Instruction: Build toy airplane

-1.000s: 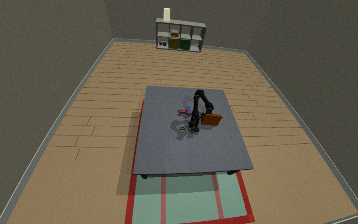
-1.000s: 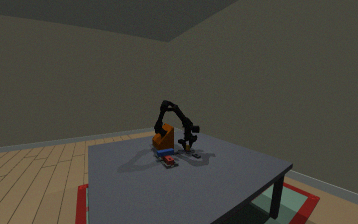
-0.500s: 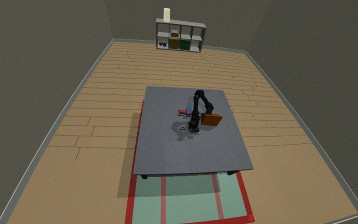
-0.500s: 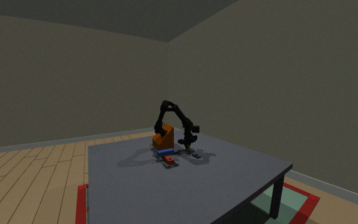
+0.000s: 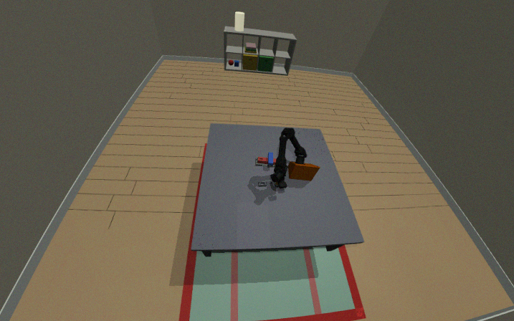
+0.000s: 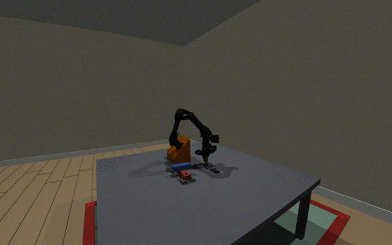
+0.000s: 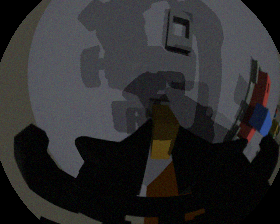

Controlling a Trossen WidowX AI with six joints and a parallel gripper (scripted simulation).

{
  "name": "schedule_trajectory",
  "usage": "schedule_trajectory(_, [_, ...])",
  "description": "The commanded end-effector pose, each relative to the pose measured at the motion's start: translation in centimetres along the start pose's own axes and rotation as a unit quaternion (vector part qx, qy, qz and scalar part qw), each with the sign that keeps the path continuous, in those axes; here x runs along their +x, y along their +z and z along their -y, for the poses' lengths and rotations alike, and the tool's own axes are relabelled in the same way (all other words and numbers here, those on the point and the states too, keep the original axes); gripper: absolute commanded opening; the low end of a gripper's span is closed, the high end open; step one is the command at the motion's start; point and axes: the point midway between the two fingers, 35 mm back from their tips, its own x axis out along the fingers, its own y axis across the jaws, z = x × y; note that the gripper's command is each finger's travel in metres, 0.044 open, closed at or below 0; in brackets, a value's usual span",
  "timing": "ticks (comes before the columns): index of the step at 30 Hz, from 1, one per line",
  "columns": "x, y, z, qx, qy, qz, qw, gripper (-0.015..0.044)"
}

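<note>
Claw down on the small orange tail fin, pinching it just above the grey surface.

Black six-joint arm [image 6: 191, 118] arches over from its base by the orange wedge-shaped block [image 6: 180, 150], wrist pointing straight down. Black claw [image 6: 205, 158] is clamped on the small orange tail fin [image 7: 165, 137], seen in wrist view w/ fingers either side; fin upright, low over the dark grey surface [image 6: 161, 206]. Can't tell if its bottom touches. Red block fuselage [image 6: 184, 174] lies in the grey jig cradle [image 6: 188, 180], blue bar wing [image 6: 180, 166] across it near the arm end; how well the tab is seated isn't clear. Small dark grey square frame piece [image 6: 215, 170] lies just beside the claw, apart from the jig.
</note>
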Motion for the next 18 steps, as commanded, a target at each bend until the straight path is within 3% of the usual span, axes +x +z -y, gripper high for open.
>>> schedule_trajectory(1, [-1.2, 0.3, -0.2, 0.003, 0.004, 0.001, 1.000, 0.0000])
schedule_trajectory(18, [-6.4, 0.4, -0.3, 0.005, 0.004, 0.003, 1.000, 0.0000])
